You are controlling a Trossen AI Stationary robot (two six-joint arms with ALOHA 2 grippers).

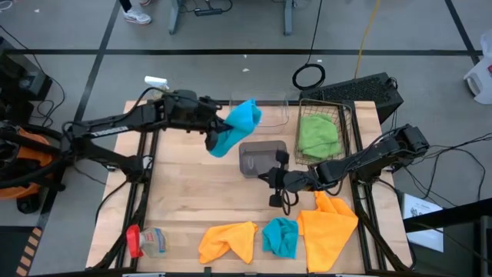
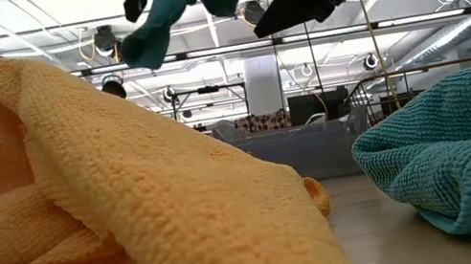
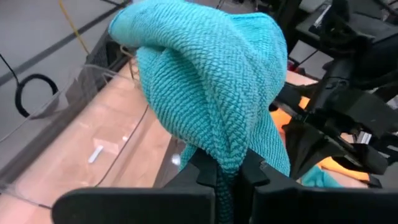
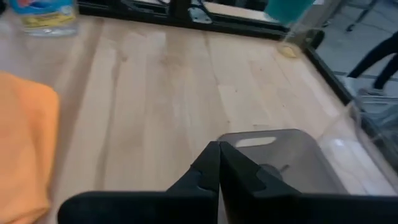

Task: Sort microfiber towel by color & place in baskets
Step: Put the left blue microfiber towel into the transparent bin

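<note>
Sorting is partly done: green is lying in the wire-mesh basket [image 1: 350,115], one turquoise towel [image 1: 238,123] is hanging over the clear tub [image 1: 265,104].
The left gripper [image 3: 227,171] is clenching that towel; the right gripper [image 4: 219,163] is hovering clenched and empty above the seemingly empty grey tub [image 1: 261,158]. Two orange towels [image 1: 330,223] and a second turquoise towel [image 1: 280,237] are waiting on the tabletop [image 1: 192,200].

Left gripper's fingertips [image 3: 227,177] buried in the held turquoise blue microfiber towel [image 1: 238,123]; clear plastic tub [image 1: 270,108] barely discernible overhead; spray bottle [image 4: 43,15] cut off by frame edge
</note>
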